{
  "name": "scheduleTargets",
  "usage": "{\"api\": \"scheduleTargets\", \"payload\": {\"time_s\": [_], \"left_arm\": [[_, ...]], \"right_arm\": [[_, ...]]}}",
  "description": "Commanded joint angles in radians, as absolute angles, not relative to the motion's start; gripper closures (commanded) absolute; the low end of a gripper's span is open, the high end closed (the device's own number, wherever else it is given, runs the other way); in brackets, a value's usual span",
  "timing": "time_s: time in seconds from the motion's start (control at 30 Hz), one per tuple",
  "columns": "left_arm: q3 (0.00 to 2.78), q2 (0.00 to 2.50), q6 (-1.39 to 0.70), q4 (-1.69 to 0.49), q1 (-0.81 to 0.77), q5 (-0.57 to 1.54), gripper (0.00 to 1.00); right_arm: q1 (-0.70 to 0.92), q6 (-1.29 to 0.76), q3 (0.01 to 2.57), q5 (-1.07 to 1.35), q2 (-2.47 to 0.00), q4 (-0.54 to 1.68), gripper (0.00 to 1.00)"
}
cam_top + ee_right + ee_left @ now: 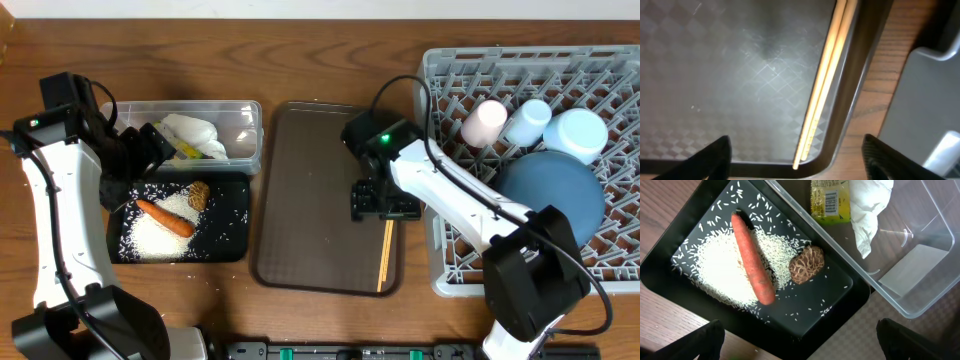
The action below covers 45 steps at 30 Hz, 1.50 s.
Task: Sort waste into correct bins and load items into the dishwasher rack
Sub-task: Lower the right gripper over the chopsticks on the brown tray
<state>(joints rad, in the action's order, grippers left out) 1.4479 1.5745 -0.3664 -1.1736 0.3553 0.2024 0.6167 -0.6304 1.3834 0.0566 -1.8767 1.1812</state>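
The wooden chopsticks (385, 255) (825, 85) lie side by side along the right rim of the brown serving tray (300, 200). My right gripper (385, 205) (797, 162) hovers over them, open, holding nothing. The grey dishwasher rack (450, 270) holds the dark-blue plate (555, 195), the light-blue bowl (580, 135), the pink cup (483, 122) and the light-blue cup (527, 122). In the black tray (840, 315) lie the carrot (752, 260), the brown lump (806, 265) and rice (720, 270). The clear tub (920, 265) holds the napkin (867, 205) and wrapper (830, 200). My left gripper (150, 150) (800, 340) is open and empty above both bins.
The brown tray's raised rim (860, 90) runs right beside the chopsticks, with a strip of bare wooden table between it and the rack's grey wall (930, 100). The clear tub (245, 130) and black tray (230, 240) touch the brown tray's left side.
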Motion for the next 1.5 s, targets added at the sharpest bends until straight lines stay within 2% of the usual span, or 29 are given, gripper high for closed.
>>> {"api": "scheduleTargets", "payload": {"time_s": [0.0, 0.1, 0.13, 0.23, 0.3, 0.33, 0.57, 0.73, 1.23, 1.33, 1.47], "left_arm": [[1.448, 1.56, -0.365, -1.177, 0.36, 0.197, 0.02], [1.448, 1.56, -0.365, -1.176, 0.36, 0.197, 0.02], [1.449, 1.56, -0.365, -1.176, 0.36, 0.197, 0.02], [1.448, 1.56, -0.365, -1.176, 0.36, 0.197, 0.02], [1.448, 1.56, -0.365, -1.177, 0.36, 0.197, 0.02], [1.448, 1.56, -0.365, -1.177, 0.36, 0.197, 0.02], [1.448, 1.56, -0.365, -1.176, 0.36, 0.197, 0.02], [1.448, 1.56, -0.365, -1.176, 0.36, 0.197, 0.02], [1.448, 1.56, -0.365, -1.176, 0.36, 0.197, 0.02], [1.448, 1.56, -0.365, -1.177, 0.36, 0.197, 0.02], [1.449, 1.56, -0.365, -1.176, 0.36, 0.197, 0.02]], "right_arm": [[0.632, -0.635, 1.311, 0.097, -1.885, 1.151, 0.01], [0.633, -0.622, 1.241, 0.159, -1.885, 1.077, 0.01], [0.633, -0.61, 1.229, 0.18, -1.885, 1.061, 0.05], [0.637, -0.593, 1.219, 0.186, -1.885, 1.046, 0.38], [0.64, -0.594, 1.219, 0.169, -1.885, 1.045, 0.54], [0.642, -0.595, 1.219, 0.156, -1.885, 1.045, 0.59], [0.673, -0.662, 1.201, -0.038, -1.886, 1.039, 0.64], [0.677, -0.661, 1.179, -0.049, -1.887, 1.001, 0.69], [0.675, -0.626, 1.131, -0.093, -1.903, 0.93, 0.71], [0.675, -0.566, 1.113, -0.098, -1.903, 0.883, 0.75], [0.672, -0.491, 1.127, -0.112, -1.903, 0.84, 0.76]]}}
